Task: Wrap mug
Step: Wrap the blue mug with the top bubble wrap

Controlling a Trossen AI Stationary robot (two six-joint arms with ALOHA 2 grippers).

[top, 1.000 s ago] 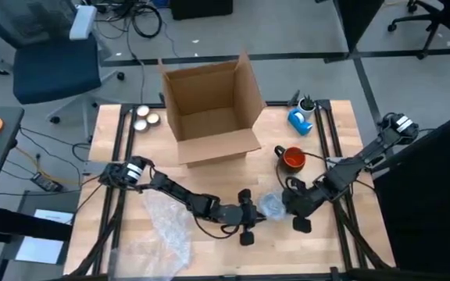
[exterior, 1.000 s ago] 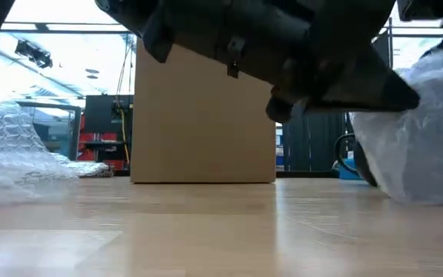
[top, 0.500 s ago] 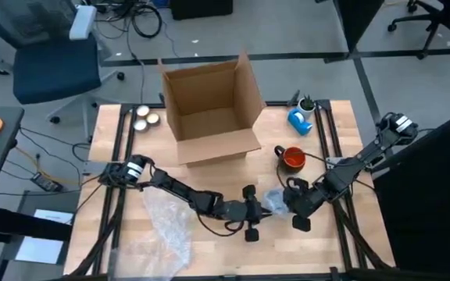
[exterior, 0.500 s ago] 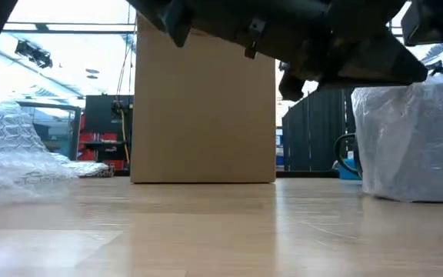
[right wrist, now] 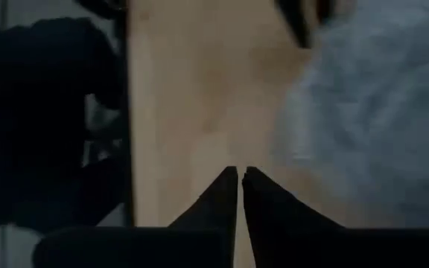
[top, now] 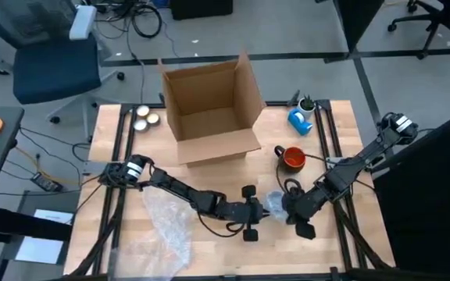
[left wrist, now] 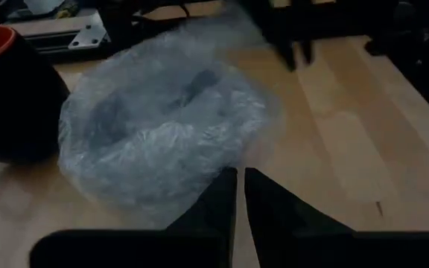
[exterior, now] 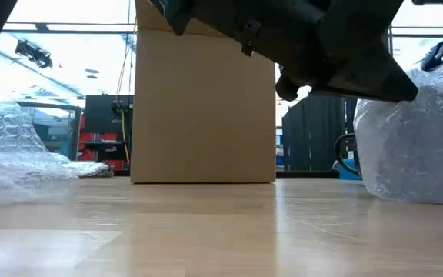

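The wooden table (top: 131,257) is seen from above with an open cardboard box (top: 209,109) standing at its far middle; all other places are given from this box. On the near left side of the box, a loose sheet of bubble wrap (top: 166,226) is spread over the table. On the near right side of the box, a mug bundled in bubble wrap (top: 275,205) is found, resting on the table between the two grippers; in the low view the same bundle (exterior: 418,150) is seen to the right of the box. The left gripper (top: 255,209) is held low on the box-ward left side of this bundle, its tip just beside the wrap, and in the left wrist view its fingers (left wrist: 218,197) are shown pressed almost together with nothing between them. The right gripper (top: 294,212) is placed against the other side of the bundle, and its fingers (right wrist: 226,190) are likewise seen brought nearly together, empty. An orange mug (top: 292,158) is set just right of the box's near corner, unwrapped. A blue tape dispenser (top: 299,119) lies farther right of the box. Three small round objects (top: 145,115) sit just left of the box.
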